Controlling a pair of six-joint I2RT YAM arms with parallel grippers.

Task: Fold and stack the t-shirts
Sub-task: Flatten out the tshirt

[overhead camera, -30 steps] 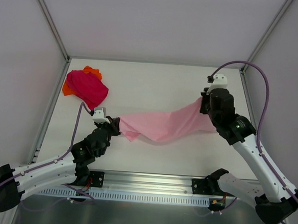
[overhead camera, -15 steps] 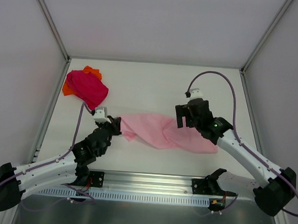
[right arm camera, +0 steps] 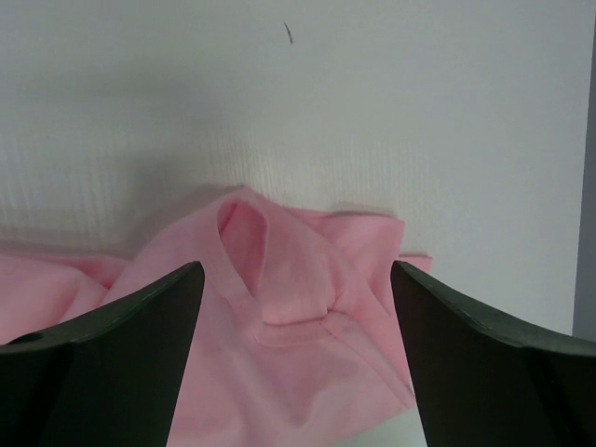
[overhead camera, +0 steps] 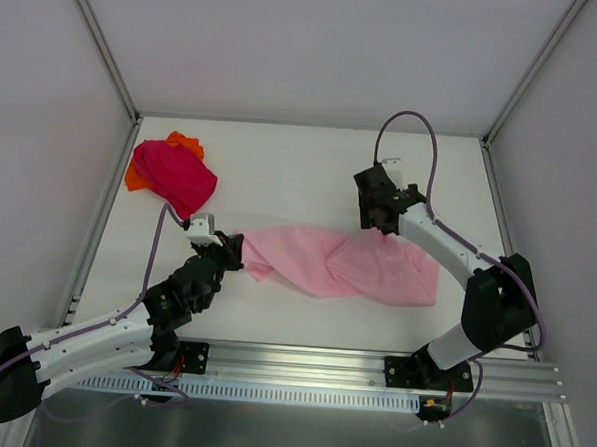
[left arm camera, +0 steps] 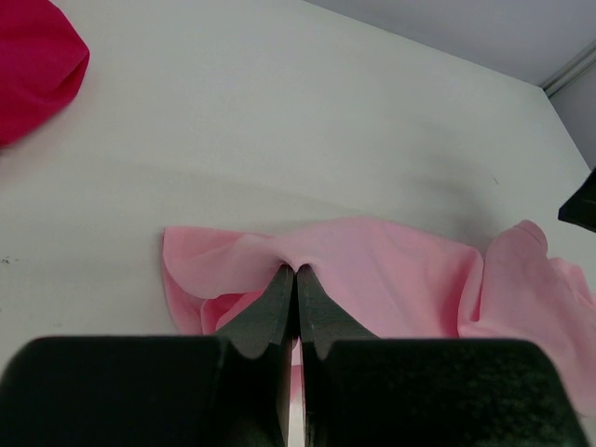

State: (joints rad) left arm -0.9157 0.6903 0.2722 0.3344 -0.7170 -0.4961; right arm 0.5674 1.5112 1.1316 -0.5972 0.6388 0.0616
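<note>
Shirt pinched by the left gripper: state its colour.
The shirt is light pink; left wrist view.

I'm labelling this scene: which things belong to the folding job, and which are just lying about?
Job: light pink t-shirt, pinched by the left gripper; open right gripper over it.
Not the job: magenta t-shirt, orange t-shirt, purple cables, metal rail, table.

Reaches the left arm [overhead camera: 102, 338] low across the near edge, forearm angled forward and right. Pinches the near left edge of the light pink shirt [overhead camera: 326, 265] in the left gripper [overhead camera: 233, 252], fingers [left arm camera: 279, 298] pressed together. Bends the right arm [overhead camera: 447, 251] sharply at its elbow on the right, forearm running far-left. Poises the right gripper [overhead camera: 377, 216] over the shirt's far right part, fingers [right arm camera: 140, 317] spread wide.
</note>
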